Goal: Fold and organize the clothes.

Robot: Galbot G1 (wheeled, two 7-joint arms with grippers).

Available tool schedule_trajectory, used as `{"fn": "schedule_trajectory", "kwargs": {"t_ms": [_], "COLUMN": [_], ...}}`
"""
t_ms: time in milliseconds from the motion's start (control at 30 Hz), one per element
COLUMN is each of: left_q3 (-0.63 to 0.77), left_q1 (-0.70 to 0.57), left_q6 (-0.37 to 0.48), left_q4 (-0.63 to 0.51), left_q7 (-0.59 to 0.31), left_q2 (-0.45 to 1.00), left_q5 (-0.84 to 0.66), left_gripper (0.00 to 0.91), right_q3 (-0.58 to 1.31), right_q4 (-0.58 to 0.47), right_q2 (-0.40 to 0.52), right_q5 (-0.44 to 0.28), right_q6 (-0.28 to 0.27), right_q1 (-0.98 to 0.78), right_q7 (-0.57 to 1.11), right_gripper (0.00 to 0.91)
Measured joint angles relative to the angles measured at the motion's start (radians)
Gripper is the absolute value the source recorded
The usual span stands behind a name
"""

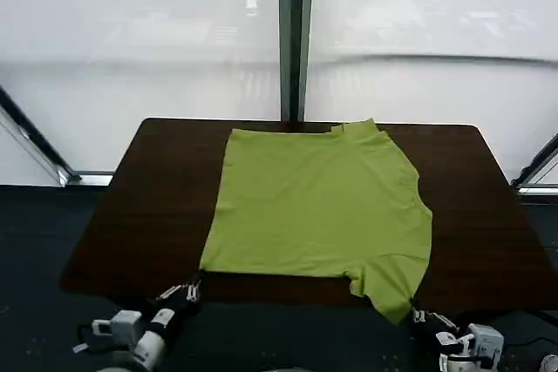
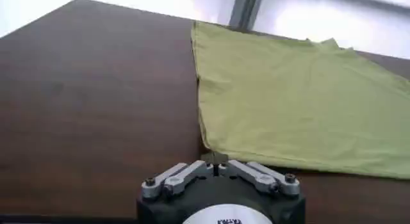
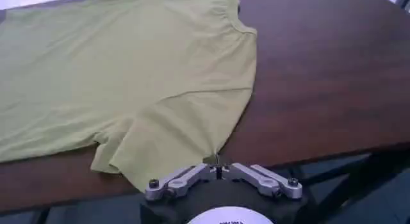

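Observation:
The clothes are one lime-green t-shirt lying flat on the dark brown table, collar toward the right. No print shows on its upper side. My left gripper sits at the table's near edge, shut on the shirt's near-left hem corner; in the left wrist view its fingertips meet at that corner. My right gripper is just past the near edge, shut on the tip of the near-right sleeve, which is drawn to a point at the gripper.
Bare table top lies left of the t-shirt, and more bare wood to its right. A window wall with a dark vertical post stands behind the table. Dark floor runs around the table.

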Motion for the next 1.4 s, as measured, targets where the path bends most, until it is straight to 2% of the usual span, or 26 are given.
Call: {"fn": "schedule_trajectory", "kwargs": {"t_ms": [333,600,733,1000,1400], "left_q3": [-0.025,-0.022,-0.022,-0.020,-0.001], "left_q1": [0.048,-0.006,-0.041,-0.123,-0.302], "left_q6": [-0.006,0.023,0.027,0.046,0.047], "left_q4": [-0.058,-0.078,-0.071,-0.038,0.061], "left_q7": [-0.002,-0.014,-0.014,-0.028,-0.031], "left_q2": [-0.007,-0.032,-0.038,-0.043,-0.051], "left_q5": [-0.015,-0.038,-0.073,-0.114,-0.161], "left_gripper": [0.000,0.000,0.000,0.000,0.000], "right_q3": [0.030,0.031,0.031,0.002,-0.061], "right_q4": [0.041,0.040,0.014,-0.078,-0.303], "right_q2": [-0.017,-0.067,-0.097,-0.135,-0.113], "right_q5": [0.001,-0.009,0.010,0.061,0.056], "right_q6": [0.007,-0.001,-0.011,0.007,0.077], "right_q1": [0.042,0.148,0.226,0.405,0.643], "right_q7": [-0.015,-0.036,-0.033,-0.031,-0.053], "right_gripper": [0.000,0.000,0.000,0.000,0.000]}}
